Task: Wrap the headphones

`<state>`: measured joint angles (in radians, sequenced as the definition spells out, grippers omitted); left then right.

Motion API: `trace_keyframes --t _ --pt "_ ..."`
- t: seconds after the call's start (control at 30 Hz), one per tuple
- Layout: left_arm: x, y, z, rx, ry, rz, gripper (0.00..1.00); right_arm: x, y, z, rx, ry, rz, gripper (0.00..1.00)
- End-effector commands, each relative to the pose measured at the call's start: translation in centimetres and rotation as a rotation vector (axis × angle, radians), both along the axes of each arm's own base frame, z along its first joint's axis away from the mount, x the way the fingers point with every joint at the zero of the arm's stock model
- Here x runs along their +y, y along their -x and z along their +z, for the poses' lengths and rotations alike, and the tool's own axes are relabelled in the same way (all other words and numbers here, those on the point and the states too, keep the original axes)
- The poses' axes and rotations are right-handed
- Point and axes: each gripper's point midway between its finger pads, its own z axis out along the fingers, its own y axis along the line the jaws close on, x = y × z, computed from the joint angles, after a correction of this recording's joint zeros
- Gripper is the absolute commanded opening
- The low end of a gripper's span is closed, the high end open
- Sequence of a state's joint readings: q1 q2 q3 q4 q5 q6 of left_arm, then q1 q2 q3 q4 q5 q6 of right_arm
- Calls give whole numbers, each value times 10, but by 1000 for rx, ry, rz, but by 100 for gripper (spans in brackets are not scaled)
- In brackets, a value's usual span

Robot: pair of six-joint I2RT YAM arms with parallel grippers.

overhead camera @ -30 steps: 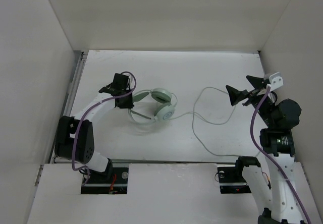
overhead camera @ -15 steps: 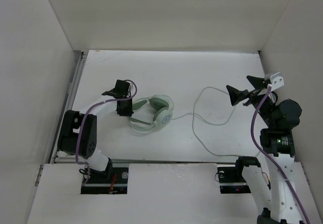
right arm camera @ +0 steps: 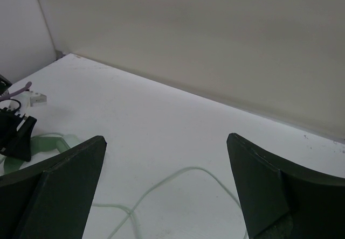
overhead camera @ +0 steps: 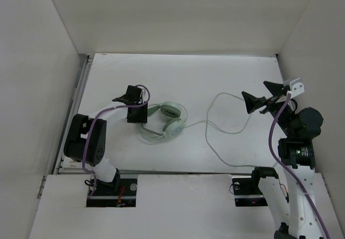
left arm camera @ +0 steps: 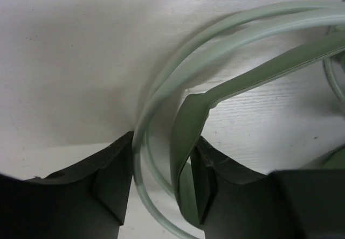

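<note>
The pale mint-green headphones (overhead camera: 168, 119) lie left of centre on the white table. Their thin cable (overhead camera: 226, 121) runs right in a wide loop. My left gripper (overhead camera: 137, 113) is low at the headphones' left end. In the left wrist view its jaws stand partly open around the curved headband (left arm camera: 188, 126), with the thin outer wire hoop (left arm camera: 141, 142) also between the fingers (left arm camera: 110, 182). My right gripper (overhead camera: 252, 102) is raised at the right, open wide and empty. In the right wrist view (right arm camera: 166, 139) the cable (right arm camera: 186, 170) lies on the table below it.
White walls close in the table on the left, back and right. The cable's loop reaches toward the near edge (overhead camera: 223, 161). Purple robot cables (overhead camera: 275, 123) hang along both arms. The left arm's gripper (right arm camera: 15, 132) also shows in the right wrist view.
My left gripper has shifted a little right and toward the near edge, dragging the headphones with it. The right arm has not moved.
</note>
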<state>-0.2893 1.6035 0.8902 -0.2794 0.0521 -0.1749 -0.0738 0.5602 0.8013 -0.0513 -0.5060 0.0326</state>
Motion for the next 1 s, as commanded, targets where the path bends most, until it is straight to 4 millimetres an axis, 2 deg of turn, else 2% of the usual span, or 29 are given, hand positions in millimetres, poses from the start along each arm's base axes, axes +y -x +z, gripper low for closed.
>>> trace_keyframes --t 0.0,0.1,0.23,0.43,0.63,0.7,0.83,0.97 --pt "-1 5 -9 9 -31 -51 44 0 1 8 -34 -8 5 100" --pt "-1 6 -12 7 -55 -83 54 1 0 8 -34 -8 8 100" --pt "2 5 -17 1 -87 -117 57 1 1 9 -35 -8 8 100" --pt "-1 5 -24 -6 -153 -212 58 1 1 9 -35 -8 7 100" --pt "-8 3 -24 -23 -173 -252 56 0 1 9 -37 -8 4 100" --pt "-9 4 -24 -21 -173 -256 50 0 1 10 -38 -9 2 100" --pt "-10 5 -24 -16 -165 -260 26 -2 1 10 -40 -10 -2 100" --pt "-10 4 -24 -15 -160 -257 11 -3 2 11 -42 -10 -7 100"
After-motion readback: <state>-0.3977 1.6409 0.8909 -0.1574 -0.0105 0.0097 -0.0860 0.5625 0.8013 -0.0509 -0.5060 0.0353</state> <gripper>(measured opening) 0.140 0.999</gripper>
